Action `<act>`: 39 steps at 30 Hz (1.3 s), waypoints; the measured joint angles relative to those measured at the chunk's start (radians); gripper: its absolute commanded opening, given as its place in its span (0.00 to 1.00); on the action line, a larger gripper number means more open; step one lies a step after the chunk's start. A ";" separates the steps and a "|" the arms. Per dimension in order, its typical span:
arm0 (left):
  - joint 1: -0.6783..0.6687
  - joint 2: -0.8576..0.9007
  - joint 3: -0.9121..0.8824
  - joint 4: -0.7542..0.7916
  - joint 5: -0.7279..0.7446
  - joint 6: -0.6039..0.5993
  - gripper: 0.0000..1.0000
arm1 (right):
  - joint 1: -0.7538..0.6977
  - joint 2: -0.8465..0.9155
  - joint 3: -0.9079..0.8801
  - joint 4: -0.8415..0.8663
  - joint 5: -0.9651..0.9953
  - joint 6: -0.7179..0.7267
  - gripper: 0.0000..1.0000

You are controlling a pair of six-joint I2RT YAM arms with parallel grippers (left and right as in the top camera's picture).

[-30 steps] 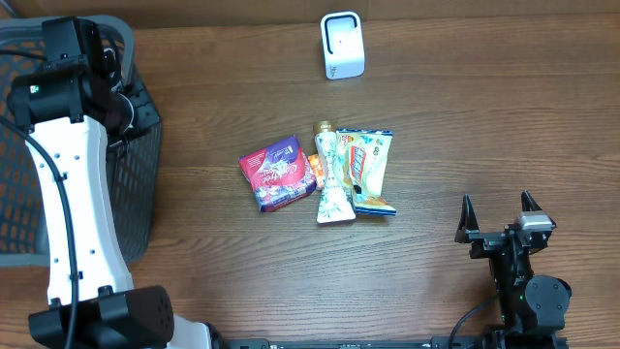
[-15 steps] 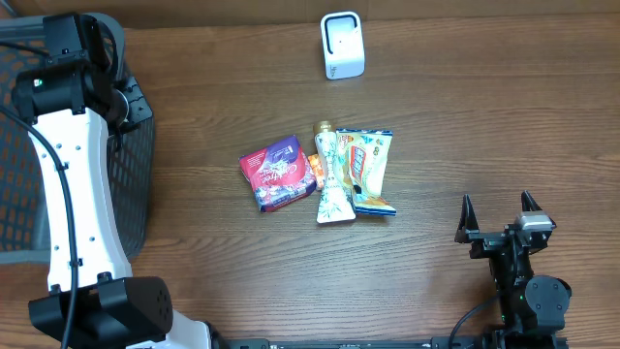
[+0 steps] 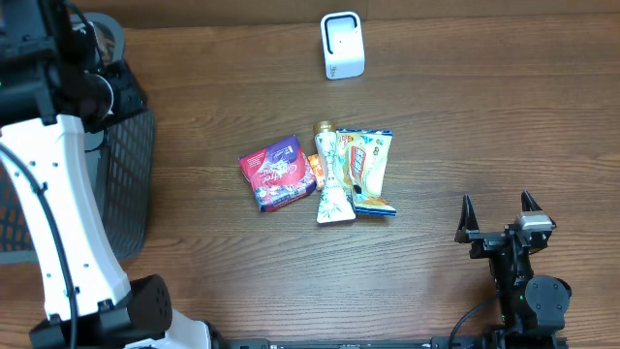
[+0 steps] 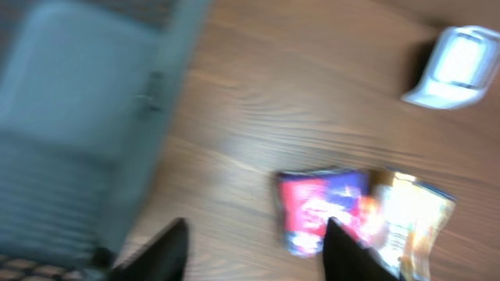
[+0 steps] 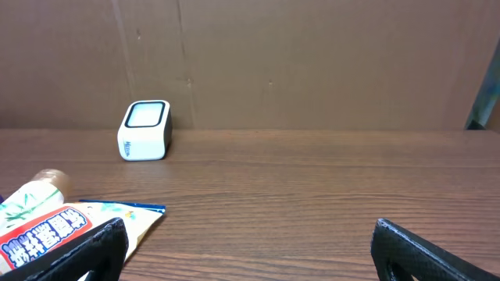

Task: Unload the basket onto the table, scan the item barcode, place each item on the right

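Four items lie together mid-table: a red and purple packet point(image 3: 279, 174), a small orange one, a white and green pouch point(image 3: 332, 184) and a yellow and blue packet point(image 3: 366, 170). The white scanner point(image 3: 342, 46) stands at the far edge. The left wrist view is blurred. In it my left gripper point(image 4: 254, 250) hangs high over the table beside the basket point(image 4: 86, 117), jaws apart with wood and part of the red packet between them. The red packet point(image 4: 316, 211) and the scanner point(image 4: 457, 66) lie beyond it. My right gripper point(image 3: 497, 211) rests open and empty at the near right, facing the scanner point(image 5: 145, 129).
A dark mesh basket point(image 3: 131, 174) stands at the table's left edge, under my left arm point(image 3: 68, 194). A brown cardboard wall point(image 5: 312, 62) closes off the far side behind the scanner. The yellow packet's corner point(image 5: 117, 215) lies near my right gripper's left finger.
My left arm has swung up and toward the far left corner over the basket. The items, the scanner and the right arm have not moved.
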 measured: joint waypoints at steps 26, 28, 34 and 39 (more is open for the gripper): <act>-0.002 -0.016 0.085 -0.009 0.068 0.017 1.00 | 0.000 0.000 0.000 0.000 0.000 0.000 1.00; -0.002 -0.016 0.085 -0.009 0.047 0.017 1.00 | 0.000 0.000 0.000 0.000 0.000 0.000 1.00; -0.002 -0.016 0.085 -0.009 0.023 0.017 1.00 | 0.000 0.000 0.000 0.000 0.000 0.000 1.00; -0.002 -0.016 0.085 -0.009 0.019 0.017 1.00 | 0.000 0.000 0.000 0.000 -0.002 0.000 1.00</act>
